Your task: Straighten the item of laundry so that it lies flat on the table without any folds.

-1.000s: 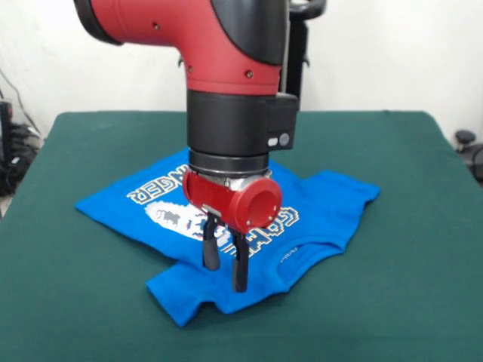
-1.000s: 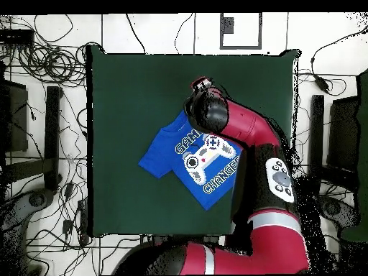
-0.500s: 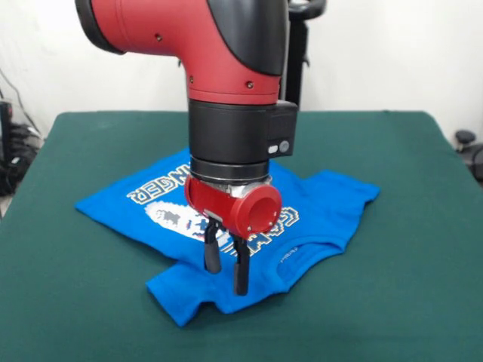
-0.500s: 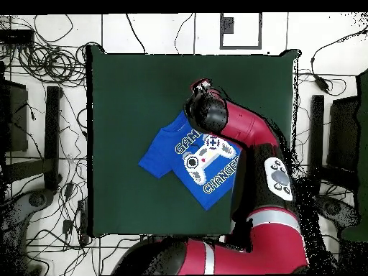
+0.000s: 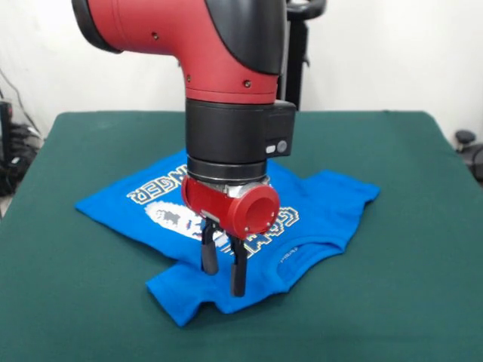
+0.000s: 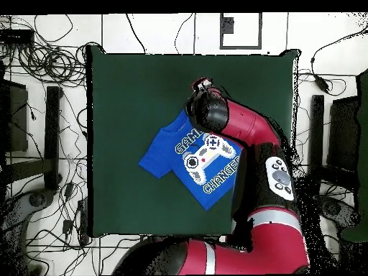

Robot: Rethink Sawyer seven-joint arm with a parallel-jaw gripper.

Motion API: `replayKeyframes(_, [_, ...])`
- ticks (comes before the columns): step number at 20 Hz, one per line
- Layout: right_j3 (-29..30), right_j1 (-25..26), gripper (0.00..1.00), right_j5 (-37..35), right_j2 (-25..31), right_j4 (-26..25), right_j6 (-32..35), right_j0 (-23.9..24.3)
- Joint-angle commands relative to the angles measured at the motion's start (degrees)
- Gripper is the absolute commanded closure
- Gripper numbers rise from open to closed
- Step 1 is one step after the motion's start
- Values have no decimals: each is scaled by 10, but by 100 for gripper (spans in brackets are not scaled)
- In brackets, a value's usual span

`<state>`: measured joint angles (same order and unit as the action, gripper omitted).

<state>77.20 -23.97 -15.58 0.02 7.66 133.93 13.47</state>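
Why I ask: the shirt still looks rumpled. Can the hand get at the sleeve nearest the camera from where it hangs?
Probably yes. The open hand hangs just above the blue T-shirt, close to that sleeve, and nothing lies between them on the green table.

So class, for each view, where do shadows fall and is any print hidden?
Front view: soft, even light; the pincer casts a faint shadow on the blue shirt, and the arm covers part of the lettering. Overhead view: the arm hides the shirt's upper right corner.
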Motion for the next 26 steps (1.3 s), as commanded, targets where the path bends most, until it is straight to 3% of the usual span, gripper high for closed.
replayKeyframes(1, [2,-13,0,-110,22,-14,1,-4])
replayKeyframes(26, [-33,-21,0,-161,26,-24,-9,12])
